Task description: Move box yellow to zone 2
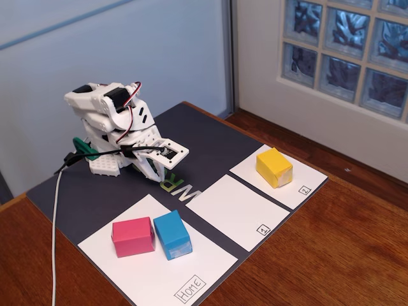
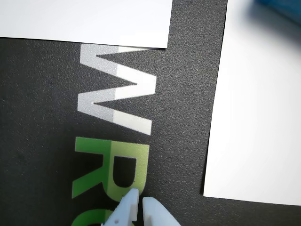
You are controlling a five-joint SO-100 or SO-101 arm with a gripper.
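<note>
The yellow box (image 1: pixel 274 167) rests on the white sheet marked 2 (image 1: pixel 303 182) at the right of the dark mat in the fixed view. It is out of the wrist view. The white arm is folded low at the back left of the mat, far from the box. My gripper (image 1: pixel 167 169) points down at the mat's lettering. In the wrist view my gripper (image 2: pixel 140 200) shows two pale fingertips nearly touching over the green letters, with nothing between them.
A pink block (image 1: pixel 132 236) and a blue block (image 1: pixel 172 234) stand side by side on the white sheet marked Home (image 1: pixel 191 288). The sheet marked 1 (image 1: pixel 236 210) lies bare between the two other sheets. A white cable (image 1: pixel 56 217) hangs at the left.
</note>
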